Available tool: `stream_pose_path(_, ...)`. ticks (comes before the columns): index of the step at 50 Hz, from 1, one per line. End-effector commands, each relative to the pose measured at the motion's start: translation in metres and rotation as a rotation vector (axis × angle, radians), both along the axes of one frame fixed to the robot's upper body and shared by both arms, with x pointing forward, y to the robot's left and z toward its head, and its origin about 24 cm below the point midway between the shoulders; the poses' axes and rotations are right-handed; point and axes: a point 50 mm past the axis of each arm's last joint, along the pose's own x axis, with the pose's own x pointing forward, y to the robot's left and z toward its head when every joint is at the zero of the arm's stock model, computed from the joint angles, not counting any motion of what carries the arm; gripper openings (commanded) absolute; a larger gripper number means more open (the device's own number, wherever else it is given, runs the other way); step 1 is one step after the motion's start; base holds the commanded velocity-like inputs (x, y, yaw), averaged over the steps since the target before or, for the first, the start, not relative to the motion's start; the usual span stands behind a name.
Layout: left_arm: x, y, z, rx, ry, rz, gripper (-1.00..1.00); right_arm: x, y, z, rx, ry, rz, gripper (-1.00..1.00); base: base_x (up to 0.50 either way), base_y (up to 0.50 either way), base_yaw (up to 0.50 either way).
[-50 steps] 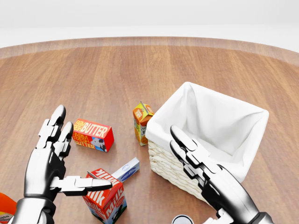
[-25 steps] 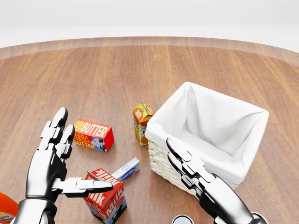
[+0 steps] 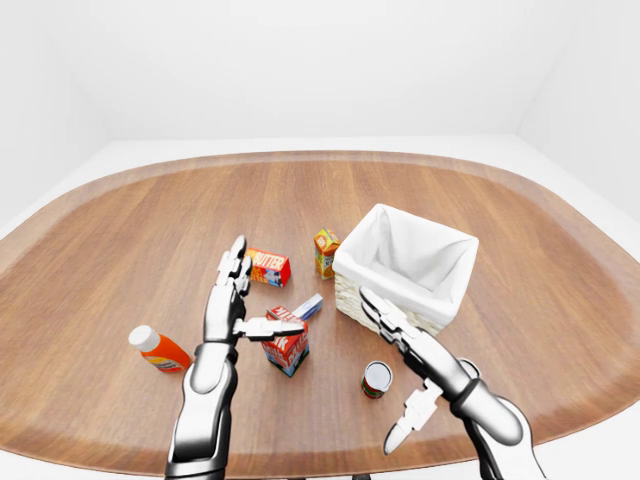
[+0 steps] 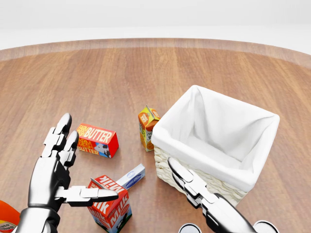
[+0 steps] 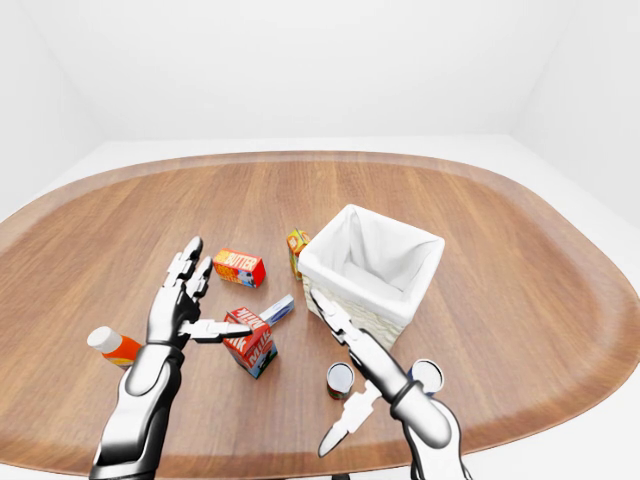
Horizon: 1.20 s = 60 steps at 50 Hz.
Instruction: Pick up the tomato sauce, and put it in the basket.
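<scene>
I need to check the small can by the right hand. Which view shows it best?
The left-eye view: the can stands whole on the table, clear of the right hand. The right-eye view also shows it, beside the hand's thumb. The head view catches only its top rim at the bottom edge.

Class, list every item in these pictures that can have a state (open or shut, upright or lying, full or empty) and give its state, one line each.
White-lined wicker basket: upright, empty.
Red milk carton: upright, shut.
Small orange juice carton: upright.
Red and orange butter box: lying flat.
Orange bottle with white cap: lying on its side.
Small red-labelled can: upright.
Left hand: open, empty.
Right hand: open, empty.
</scene>
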Motion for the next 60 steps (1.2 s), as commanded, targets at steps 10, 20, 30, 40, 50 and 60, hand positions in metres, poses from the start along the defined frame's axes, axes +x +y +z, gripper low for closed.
stream_pose_path(10, 0.0, 0.0, -0.002, 0.001, 0.007, -0.003, 0.92, 0.006, -0.004, -0.021, -0.036, 0.053, -0.008, 1.0, 0.0, 0.0, 0.0)
stream_pose_path(20, 0.0, -0.001, -0.001, 0.002, 0.004, -0.003, 0.91, 0.01, -0.006, -0.027, -0.044, 0.075, -0.014, 1.0, 0.0, 0.0, 0.0)
stream_pose_path(30, 0.0, -0.001, -0.003, 0.002, 0.015, -0.004, 0.91, 0.011, -0.007, -0.029, -0.048, 0.085, -0.019, 1.0, 0.0, 0.0, 0.0)
stream_pose_path(40, 0.0, -0.001, -0.005, 0.003, 0.021, -0.005, 0.92, 0.014, -0.008, -0.034, -0.056, 0.102, -0.02, 1.0, 0.0, 0.0, 0.0)
stream_pose_path(50, 0.0, -0.002, -0.005, 0.004, 0.021, -0.007, 0.91, 0.014, -0.009, -0.036, -0.067, 0.111, -0.019, 1.0, 0.0, 0.0, 0.0)
stream_pose_path(60, -0.001, -0.002, -0.004, 0.005, 0.015, -0.007, 0.91, 0.021, -0.013, -0.041, -0.075, 0.131, -0.03, 1.0, 0.0, 0.0, 0.0)
